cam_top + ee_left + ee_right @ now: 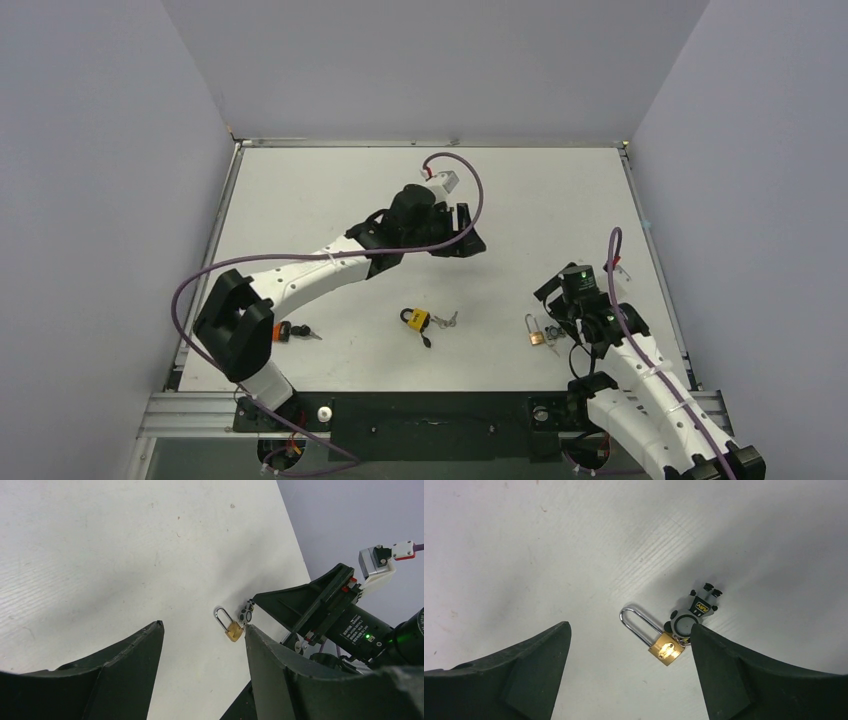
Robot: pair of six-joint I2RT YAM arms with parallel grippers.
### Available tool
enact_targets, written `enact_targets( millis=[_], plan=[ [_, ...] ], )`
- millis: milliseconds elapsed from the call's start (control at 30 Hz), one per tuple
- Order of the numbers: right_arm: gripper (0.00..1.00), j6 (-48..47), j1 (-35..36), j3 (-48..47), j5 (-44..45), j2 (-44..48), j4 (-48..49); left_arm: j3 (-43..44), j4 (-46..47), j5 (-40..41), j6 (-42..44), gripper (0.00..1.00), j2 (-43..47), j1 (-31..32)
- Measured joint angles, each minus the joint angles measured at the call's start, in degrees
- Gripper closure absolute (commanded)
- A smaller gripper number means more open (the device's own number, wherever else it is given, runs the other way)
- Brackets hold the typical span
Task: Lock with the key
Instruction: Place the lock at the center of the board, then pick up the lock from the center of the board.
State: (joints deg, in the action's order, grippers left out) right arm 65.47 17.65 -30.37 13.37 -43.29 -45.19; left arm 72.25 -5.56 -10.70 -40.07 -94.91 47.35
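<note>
A small brass padlock [666, 650] with a long steel shackle lies flat on the white table. A panda keychain [691, 615] lies against its body on a ring; the key blade is hidden. The padlock also shows in the top view [536, 334] and the left wrist view [233, 630]. My right gripper [630, 626] is open and empty, hovering just above the padlock, with its right finger next to the lock body; it also shows in the top view [556, 315]. My left gripper [203, 625] is open and empty, raised over the table's middle [468, 240], far from the padlock.
A yellow and black padlock [416, 320] with a bunch of keys [446, 320] lies at the table's front centre. A small black and orange key fob [292, 331] lies by the left arm's base. Purple walls enclose the table [330, 190] on three sides.
</note>
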Motion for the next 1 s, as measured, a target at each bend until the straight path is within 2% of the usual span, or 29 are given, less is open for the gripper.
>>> enact_targets(
  millis=[333,500,700,1000],
  plan=[
    [0.15,-7.13,0.2,-7.39,0.33,-1.51,-0.04,-6.78,-3.13,0.59,0.02,0.41,12.94,-7.15],
    [0.14,-10.47,4.57,-10.47,1.07,-5.92,1.9,-10.32,-6.49,2.58,-0.39,0.41,20.17,-11.8],
    [0.14,-14.05,12.63,-15.04,2.78,-12.37,5.84,-15.21,-15.67,8.85,-1.95,0.41,28.22,-22.56],
    [0.14,-18.99,13.57,-15.23,0.79,-18.78,11.13,-25.07,-29.83,14.43,-7.21,0.42,38.1,-43.19]
  ],
)
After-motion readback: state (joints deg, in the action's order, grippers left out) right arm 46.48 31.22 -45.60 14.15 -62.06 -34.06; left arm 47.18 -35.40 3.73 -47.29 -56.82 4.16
